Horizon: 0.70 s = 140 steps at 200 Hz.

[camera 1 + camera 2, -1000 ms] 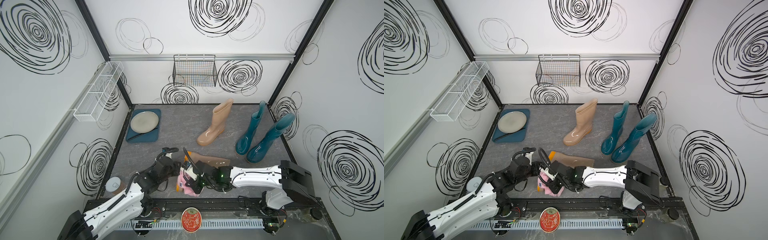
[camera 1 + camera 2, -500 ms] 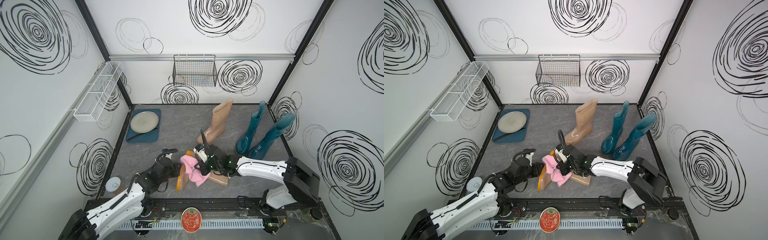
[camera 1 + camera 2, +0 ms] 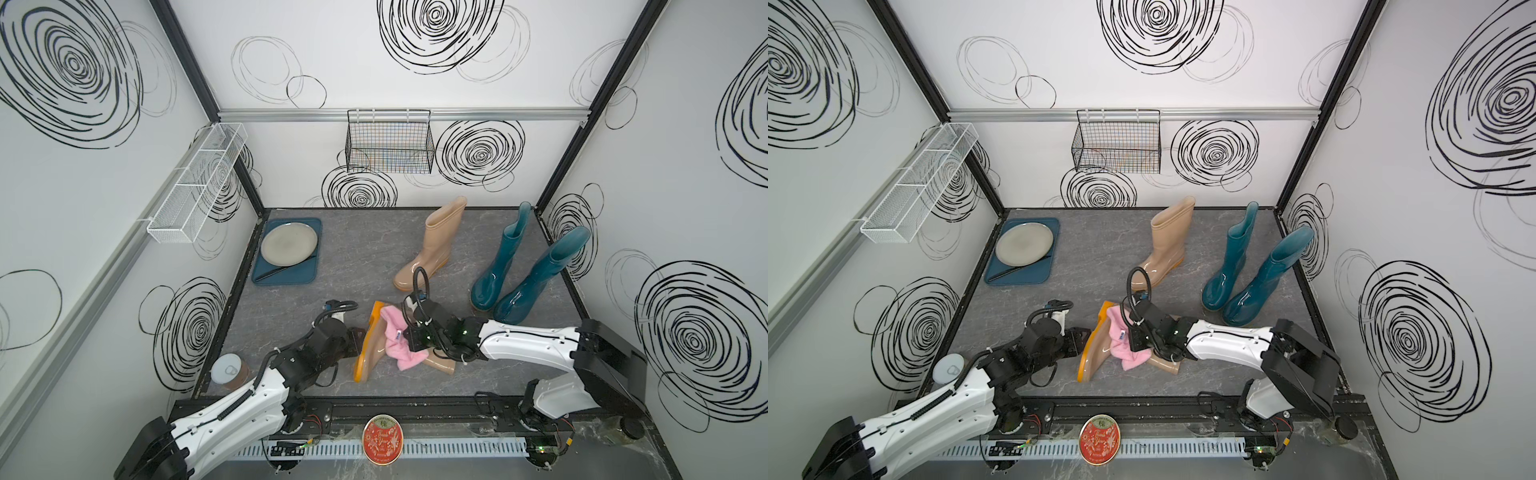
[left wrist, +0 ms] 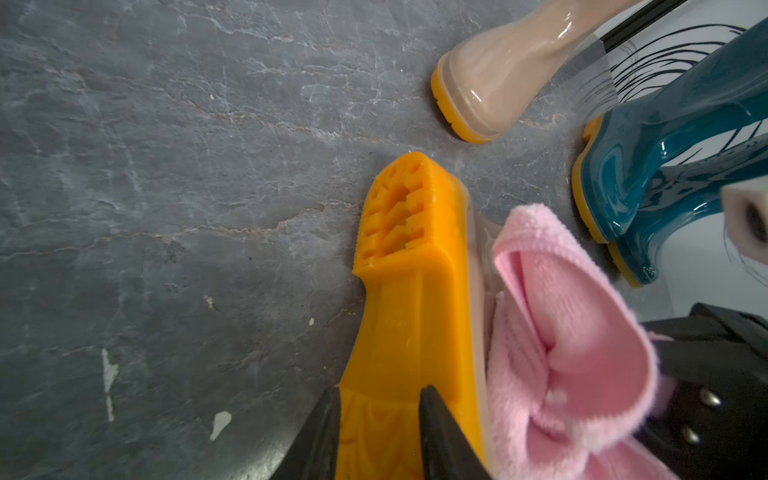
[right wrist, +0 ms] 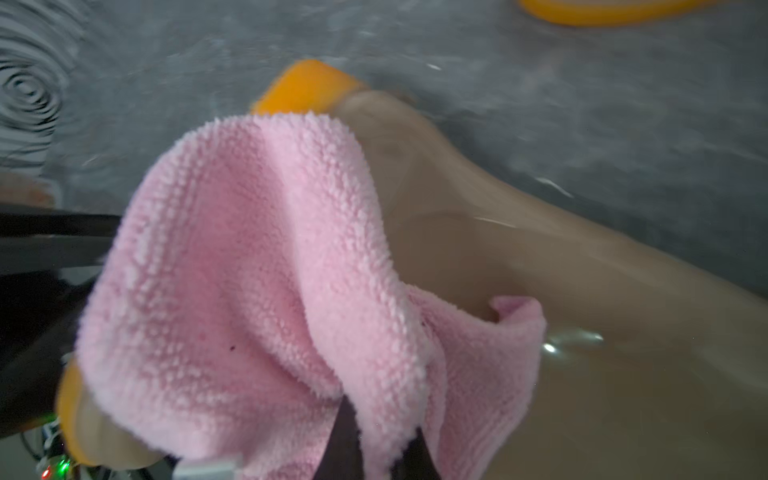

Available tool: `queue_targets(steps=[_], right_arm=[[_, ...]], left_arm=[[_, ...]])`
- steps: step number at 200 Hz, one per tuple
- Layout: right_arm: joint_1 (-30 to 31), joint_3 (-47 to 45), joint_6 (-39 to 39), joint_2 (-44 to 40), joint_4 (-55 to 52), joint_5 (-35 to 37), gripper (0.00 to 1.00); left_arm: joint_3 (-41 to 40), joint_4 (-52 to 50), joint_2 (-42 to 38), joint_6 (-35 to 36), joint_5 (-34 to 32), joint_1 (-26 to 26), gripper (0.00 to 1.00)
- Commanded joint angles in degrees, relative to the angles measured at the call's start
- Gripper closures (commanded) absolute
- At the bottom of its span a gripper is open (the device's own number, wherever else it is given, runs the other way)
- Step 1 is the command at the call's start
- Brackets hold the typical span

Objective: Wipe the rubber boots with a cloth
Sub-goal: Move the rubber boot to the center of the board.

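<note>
There are four boots on the grey counter [image 3: 353,257]. Two are teal, the inner teal boot [image 3: 496,270] and the outer teal boot [image 3: 540,282], upright side by side near the right wall. Two are beige. The standing beige boot [image 3: 436,249] is upright mid-counter toward the back. The fallen beige boot [image 3: 372,356] lies on its side near the front, its orange sole turned toward the left arm.

One pink cloth [image 3: 392,322] is draped over the fallen beige boot. The right hand [image 5: 378,432] sits right over that cloth, its fingers pressed together and pinching a fold of it. The left hand [image 4: 380,392] is at the sole, just beside the cloth, with its two fingers spread apart. Whether they touch the sole I cannot tell.

At the back left lies one blue tray [image 3: 309,274] carrying one plate [image 3: 289,248]. Two wire baskets hang on the walls, a white basket [image 3: 199,183] and a black basket [image 3: 388,143].
</note>
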Motion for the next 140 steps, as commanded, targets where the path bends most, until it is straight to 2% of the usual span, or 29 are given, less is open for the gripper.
queue_targets(steps=[1, 16, 49, 61, 75, 94, 119, 140], right_arm=[[-0.2, -3.3, 13.9, -2.2, -18.4, 8.4, 1.00], [-0.9, -4.9, 17.6, -3.4, -24.9, 8.2, 1.00], [-1.4, -8.2, 21.3, -8.7, -30.6, 8.5, 1.00], [-1.9, -9.8, 20.7, -10.3, -26.1, 8.9, 1.00], [-2.3, -10.5, 12.1, -10.4, -11.9, 4.2, 1.00], [-2.0, -1.2, 2.2, -3.7, -3.3, -0.4, 1.00], [-2.1, 18.3, -5.8, 10.5, -6.1, -8.0, 1.00], [-3.1, 23.4, -7.5, 17.1, -4.7, -9.7, 1.00]], left_arm=[[2.5, 5.2, 1.3, -0.4, 1.7, -1.1, 0.62], [2.4, 6.6, 2.7, -0.2, 2.3, -1.2, 0.61], [2.9, 8.5, 5.8, 0.6, 3.5, -1.6, 0.61], [2.9, 8.8, 6.3, 0.8, 3.4, -2.0, 0.61], [2.7, 9.5, 6.6, 0.7, 3.2, -2.7, 0.61], [3.0, 8.8, 6.8, 1.2, 2.1, -3.9, 0.60], [2.7, 7.1, 6.1, 1.6, -0.3, -5.7, 0.58], [2.1, 6.4, 5.4, 1.5, -1.0, -5.9, 0.58]])
